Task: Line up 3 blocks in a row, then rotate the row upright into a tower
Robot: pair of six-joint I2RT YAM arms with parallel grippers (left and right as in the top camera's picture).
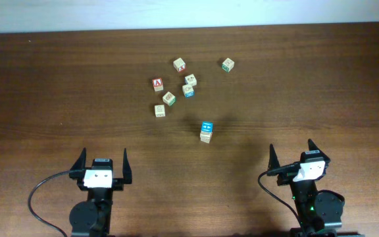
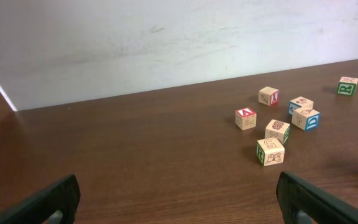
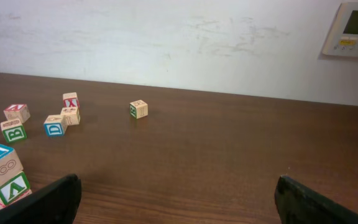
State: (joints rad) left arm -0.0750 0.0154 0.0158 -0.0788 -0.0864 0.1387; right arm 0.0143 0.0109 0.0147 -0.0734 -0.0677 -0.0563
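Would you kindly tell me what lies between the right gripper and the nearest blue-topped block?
Nothing; the overhead view shows only bare table between the right gripper and the blue-topped block.

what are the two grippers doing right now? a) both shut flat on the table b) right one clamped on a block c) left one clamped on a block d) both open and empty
d: the left gripper and right gripper both show spread fingers with nothing between them.
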